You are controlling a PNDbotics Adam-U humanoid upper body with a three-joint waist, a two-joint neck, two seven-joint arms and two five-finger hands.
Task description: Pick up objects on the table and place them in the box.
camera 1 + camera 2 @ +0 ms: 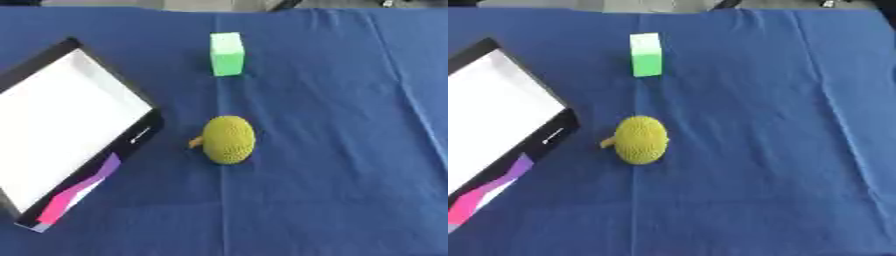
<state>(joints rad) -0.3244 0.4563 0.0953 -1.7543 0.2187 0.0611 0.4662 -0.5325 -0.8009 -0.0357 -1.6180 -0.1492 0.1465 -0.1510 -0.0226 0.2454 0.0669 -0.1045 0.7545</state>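
Note:
A yellow-green knitted ball-shaped toy point(229, 139) with a small orange stub on its left side lies on the blue cloth near the middle. A green block point(227, 54) stands upright farther back, above the toy in the view. At the left sits the box point(144, 131), black-walled with a white inside and a pink and purple patch on its near wall; nothing shows inside it. Neither of my hands appears in either eye view.
A blue cloth point(332, 150) covers the whole table, with a crease running down the middle and another at the right. The table's far edge runs along the top of the view.

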